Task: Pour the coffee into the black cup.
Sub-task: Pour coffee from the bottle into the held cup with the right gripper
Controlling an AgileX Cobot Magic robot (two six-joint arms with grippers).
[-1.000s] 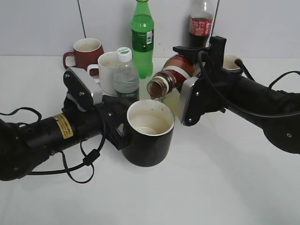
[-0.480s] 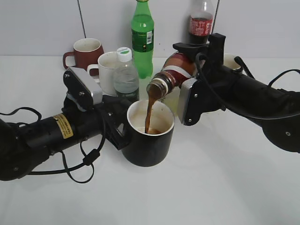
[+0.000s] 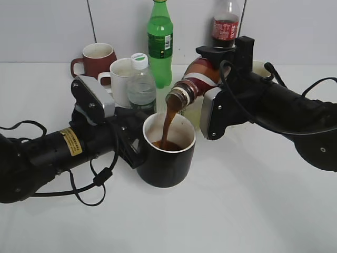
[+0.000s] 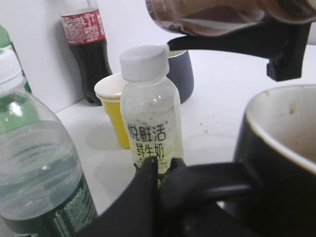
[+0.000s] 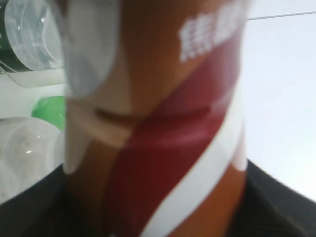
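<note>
Exterior view: right claw (image 3: pixel 210 66) clamps tilted coffee bottle (image 3: pixel 196 79); left claw (image 3: pixel 136 141) grips black cup (image 3: pixel 168 158) handle.

Right wrist view blurred — coffee bottle (image 5: pixel 158 118) fills the frame, gripper fingers hidden; black cup (image 4: pixel 281 163) cropped at the left wrist view's edge.

Bright, even light with soft shadows; the right wrist view is blurred close-up.

White table (image 3: pixel 237 211) bearing mugs, bottles, perhaps a yellow cup (image 4: pixel 114 106).
</note>
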